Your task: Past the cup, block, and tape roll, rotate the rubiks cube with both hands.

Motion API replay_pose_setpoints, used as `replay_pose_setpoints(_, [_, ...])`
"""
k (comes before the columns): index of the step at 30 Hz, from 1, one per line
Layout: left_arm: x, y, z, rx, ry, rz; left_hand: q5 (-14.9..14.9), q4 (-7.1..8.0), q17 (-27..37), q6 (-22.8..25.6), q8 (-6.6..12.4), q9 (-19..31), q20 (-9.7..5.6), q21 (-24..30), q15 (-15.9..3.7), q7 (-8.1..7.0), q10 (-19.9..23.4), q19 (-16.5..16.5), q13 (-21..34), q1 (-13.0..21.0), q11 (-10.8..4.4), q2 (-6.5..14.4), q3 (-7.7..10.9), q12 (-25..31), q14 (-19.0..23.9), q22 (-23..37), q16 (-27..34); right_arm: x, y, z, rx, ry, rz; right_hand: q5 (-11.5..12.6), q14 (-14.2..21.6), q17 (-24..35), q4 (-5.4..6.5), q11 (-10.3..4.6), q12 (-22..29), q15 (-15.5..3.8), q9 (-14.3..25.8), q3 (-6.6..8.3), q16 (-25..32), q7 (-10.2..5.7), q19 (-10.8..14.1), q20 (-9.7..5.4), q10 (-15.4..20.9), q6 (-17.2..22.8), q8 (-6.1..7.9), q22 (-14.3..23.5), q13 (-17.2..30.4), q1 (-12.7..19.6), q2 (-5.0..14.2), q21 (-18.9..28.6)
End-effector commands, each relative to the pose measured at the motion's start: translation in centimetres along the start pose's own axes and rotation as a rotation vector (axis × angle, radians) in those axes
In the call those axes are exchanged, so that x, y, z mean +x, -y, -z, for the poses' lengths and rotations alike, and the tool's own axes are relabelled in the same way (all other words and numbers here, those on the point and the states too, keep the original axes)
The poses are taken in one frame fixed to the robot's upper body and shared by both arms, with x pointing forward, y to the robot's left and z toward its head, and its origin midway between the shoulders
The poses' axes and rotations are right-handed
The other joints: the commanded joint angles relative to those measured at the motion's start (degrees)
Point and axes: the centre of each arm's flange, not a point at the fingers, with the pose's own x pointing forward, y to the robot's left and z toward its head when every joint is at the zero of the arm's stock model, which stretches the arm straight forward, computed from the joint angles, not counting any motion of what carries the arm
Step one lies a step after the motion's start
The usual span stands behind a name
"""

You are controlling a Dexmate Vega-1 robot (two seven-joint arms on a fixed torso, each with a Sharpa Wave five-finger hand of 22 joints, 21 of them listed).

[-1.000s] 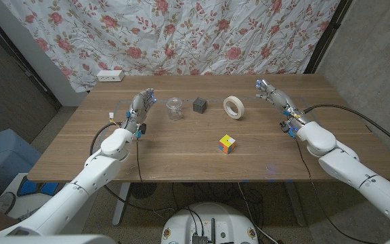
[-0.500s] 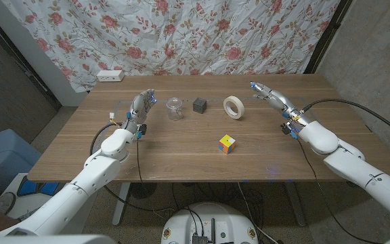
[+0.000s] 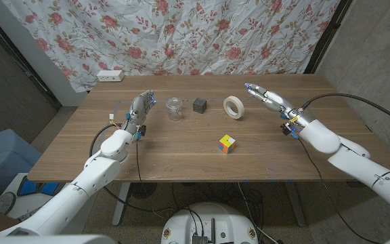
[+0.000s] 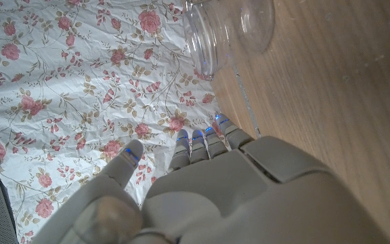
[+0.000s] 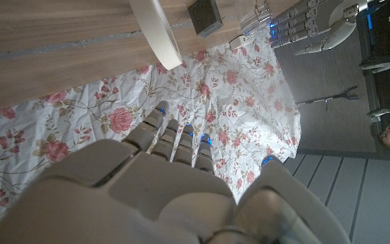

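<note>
1. Head view: my left hand [image 3: 139,108] stands on edge beside the cup [image 3: 174,108], fingers straight and loosely apart, holding nothing. My right hand [image 3: 268,98] hangs just beside the tape roll [image 3: 233,107], fingers stretched out toward the middle of the table, also empty. The rubiks cube [image 3: 227,144] sits on the table [image 3: 66,152] closer to me than the row of cup, block [image 3: 200,105] and tape roll. So the cube lies nearer to me than both hands, and inward from each. I judge my right hand the closer one; the left has the longer diagonal to cover. The cube is turned corner-on to me, so I would expect to close on opposite faces from the two sides.

2. Left wrist view: I look along the palm side of my left hand [image 4: 202,196], fingers extended and side by side, thumb apart, nothing in the palm. The clear cup [image 4: 229,27] lies ahead of the fingertips, apart from them.

3. Right wrist view: my right hand [image 5: 161,183] shows fingers straight and empty. Ahead are the tape roll [image 5: 156,30] on edge and the block [image 5: 205,16], and farther on my left hand [image 5: 296,24].
</note>
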Motion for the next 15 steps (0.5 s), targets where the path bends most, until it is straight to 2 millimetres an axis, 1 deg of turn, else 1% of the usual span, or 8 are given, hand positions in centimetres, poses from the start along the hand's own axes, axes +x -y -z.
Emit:
replay_pose_setpoints(1, [-0.2,-0.7,0.6,0.007,0.001,-0.009,0.00,-0.38,0.13,0.65,0.08,0.26,-0.42,0.32,0.01,0.05,0.70,0.31,0.21,0.30,-0.13,4.82,0.32,0.26,0.54,0.25,0.13,0.1,-0.1,-1.3,-0.233,-0.002,-0.090,-0.31,-1.09,-0.15,-0.53,-0.99,-0.19,-1.54,0.11,0.17,-0.05,-0.49,0.00,-0.34,-0.90,-1.12,-0.27,0.11,0.02,-0.04,-0.18,0.42])
replay_pose_setpoints(9, [-0.2,-0.9,0.4,0.010,0.005,0.002,-0.02,-0.48,0.12,0.88,0.08,0.27,-0.41,0.36,-0.03,-0.06,0.91,0.46,0.21,0.29,-0.36,4.78,0.38,0.24,0.64,0.25,0.09,-0.4,-0.1,-1.6,-0.311,0.042,-0.086,-0.40,-1.13,-0.39,-0.74,-1.48,-0.18,-1.65,0.12,0.20,0.02,-0.91,0.09,-0.55,-1.21,-1.47,-0.26,0.11,-0.02,-0.08,-0.40,0.43])
replay_pose_setpoints(12, [-0.1,-0.8,0.3,0.008,0.001,0.005,-0.03,-0.51,0.12,0.89,0.05,0.27,-0.38,0.36,-0.09,-0.10,1.02,0.48,0.21,0.29,-0.57,4.76,0.40,0.25,0.67,0.25,0.08,-0.7,0.0,-1.7,-0.352,0.058,-0.102,-0.46,-1.57,-0.66,-1.09,-1.51,-0.11,-1.35,0.15,0.32,-0.07,-1.14,0.01,0.41,-1.31,-1.69,-0.18,0.14,-0.04,0.07,-0.59,0.39])
replay_pose_setpoints(15, [-0.1,-0.7,0.0,0.015,-0.003,0.008,-0.04,-0.56,0.12,0.99,0.05,0.26,-0.41,0.36,-0.18,-0.25,1.12,0.52,0.21,0.29,-0.60,4.76,0.43,0.25,0.72,0.25,0.07,-1.0,0.1,-1.7,-0.381,0.071,-0.116,-0.53,-2.00,-0.73,-1.19,-1.82,-0.12,-1.39,0.16,0.28,-0.13,-1.37,-0.18,0.66,-1.49,-2.07,-0.23,0.16,-0.05,-0.04,-0.76,0.34])
